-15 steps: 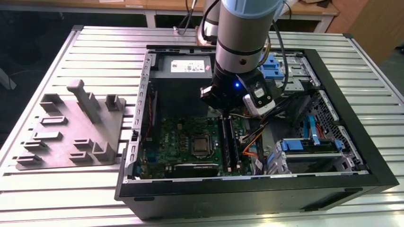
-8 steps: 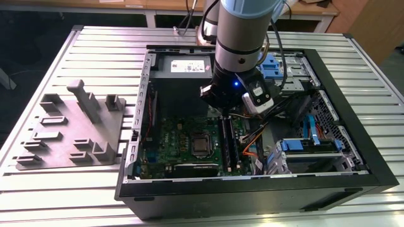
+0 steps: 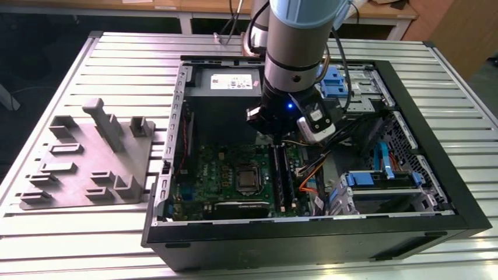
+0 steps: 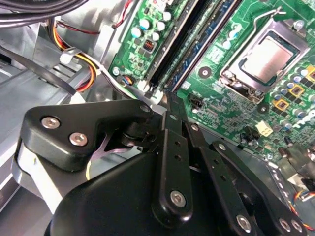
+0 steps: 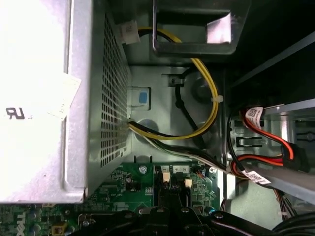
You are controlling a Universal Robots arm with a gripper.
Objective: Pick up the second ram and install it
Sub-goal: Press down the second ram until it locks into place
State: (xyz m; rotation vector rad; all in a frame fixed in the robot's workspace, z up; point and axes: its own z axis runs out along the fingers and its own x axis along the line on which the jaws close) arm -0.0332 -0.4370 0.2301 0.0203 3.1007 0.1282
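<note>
The end effector [image 3: 274, 135] hangs low inside the open computer case [image 3: 404, 105], its fingers [image 4: 173, 115] drawn together directly above the memory slots [image 3: 281, 175] of the green motherboard [image 3: 221, 172]. In the second wrist view the fingertips meet at the near end of 2 long parallel slots [image 4: 189, 46], and a dark blue-green strip that appears to be the second ram [image 4: 199, 42] lies in the slot line beside a neighbouring module. Whether that strip is fully seated or merely resting on the slot cannot be told, since the linkage covers the contact point.

Done well, this step asks for a push straight down along the slot, with the strip kept upright, its notch aligned, and pressure even from end to end so both latches close; a tilt risks bending the board.

Hidden from sight are the slot latches at the near end and anything that may lie between the fingers. In the first wrist view, the power supply [image 5: 44, 98] and yellow cables [image 5: 206, 88] crowd the corner, while the slot tops sit behind the linkage. The grey holder tray [image 3: 86, 163] stands on the table [image 3: 116, 58], well apart from the case.
</note>
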